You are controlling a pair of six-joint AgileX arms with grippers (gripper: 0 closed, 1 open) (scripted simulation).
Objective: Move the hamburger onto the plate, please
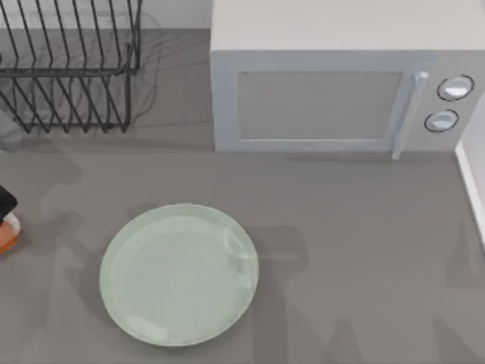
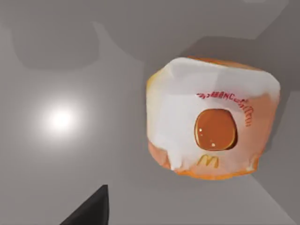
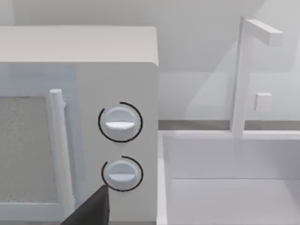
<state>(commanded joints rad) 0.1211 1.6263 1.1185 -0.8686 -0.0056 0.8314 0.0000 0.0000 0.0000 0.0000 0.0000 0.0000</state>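
Observation:
The hamburger (image 2: 213, 124), wrapped in white and orange paper with a brown round centre, lies on the grey table. In the top view a sliver of the hamburger (image 1: 6, 233) shows at the far left edge, left of the plate. A dark part of my left gripper (image 1: 4, 202) hovers just above it there, and the left gripper (image 2: 89, 212) sits apart from the burger in the left wrist view. The pale mint-green plate (image 1: 179, 274) rests bare on the table, front centre-left. My right gripper (image 3: 91, 211) is parked facing the microwave's knobs.
A white microwave (image 1: 326, 98) stands at the back right, its door shut, handle and two knobs (image 3: 120, 123) on its right side. A black wire dish rack (image 1: 68, 68) stands at the back left. A white sink (image 3: 229, 187) with a faucet lies right of the microwave.

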